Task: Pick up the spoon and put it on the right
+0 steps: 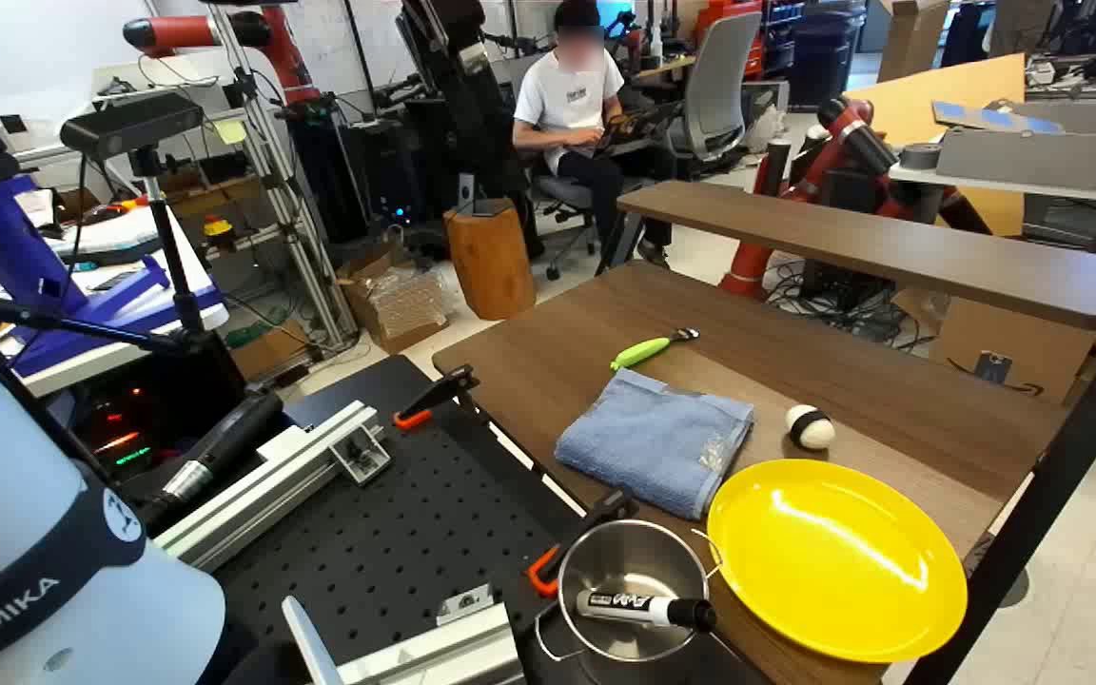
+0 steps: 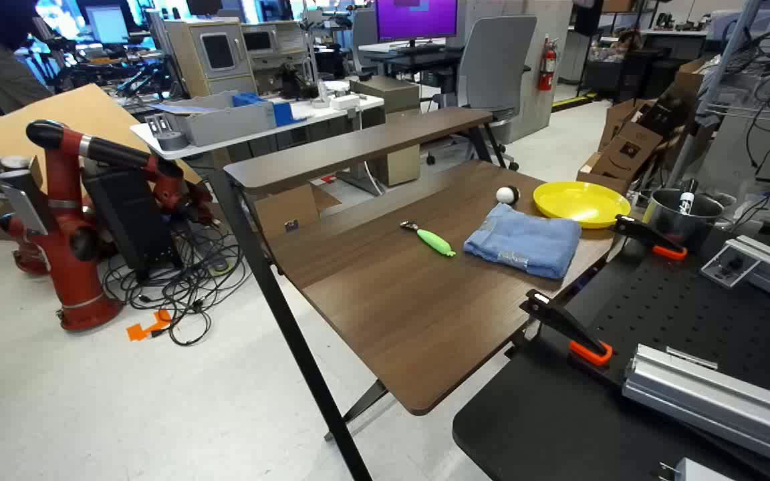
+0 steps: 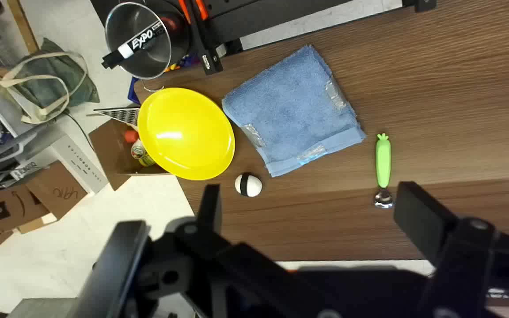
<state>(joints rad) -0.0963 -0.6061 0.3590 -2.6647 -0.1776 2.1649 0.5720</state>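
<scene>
The spoon has a lime-green handle and a short metal head. It lies flat on the brown table beside the blue cloth, in both exterior views and in the wrist view. In the wrist view its head points down, close to the right finger in the picture. My gripper is wide open, with nothing between its fingers. It hangs above the table and touches neither spoon nor cloth. The gripper shows in exterior view 1 but not in exterior view 2. Nothing hides the spoon.
The folded blue cloth, a white ball with a black band and a yellow plate share the table. A metal pot holding a marker stands by the plate. A raised shelf runs along the table's far edge. Clamps grip the near edge.
</scene>
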